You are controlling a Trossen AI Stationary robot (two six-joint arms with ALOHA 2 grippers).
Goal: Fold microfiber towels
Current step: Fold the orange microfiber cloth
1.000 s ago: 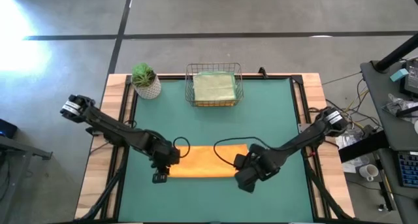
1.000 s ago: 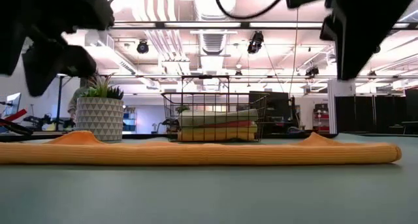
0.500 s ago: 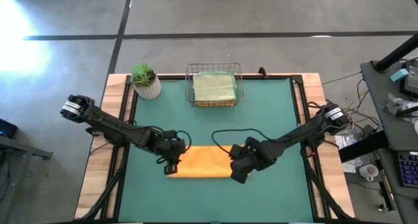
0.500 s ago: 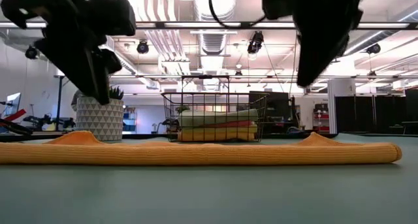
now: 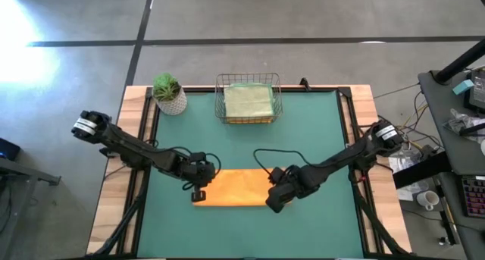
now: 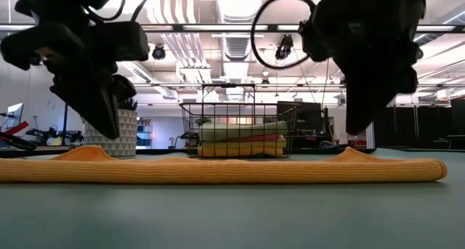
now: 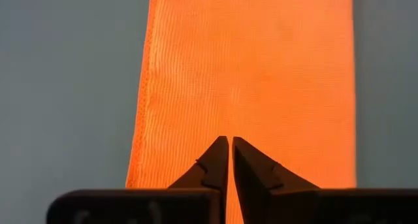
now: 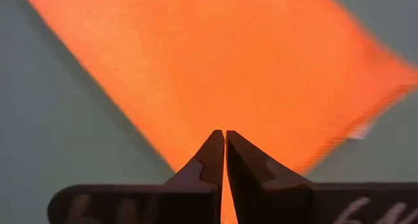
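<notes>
- Orange towel (image 5: 233,188), folded to a strip, lies on the green mat (image 5: 303,139) near its front edge
- Left gripper (image 5: 199,193) and right gripper (image 5: 270,204): jaws closed at opposite ends, a pinch of fabric unconfirmed
- For a square fold, lift both ends level and together

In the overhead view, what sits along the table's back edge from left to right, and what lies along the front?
Back edge: potted plant → wire basket.
Front: left gripper → orange towel → right gripper.
</notes>
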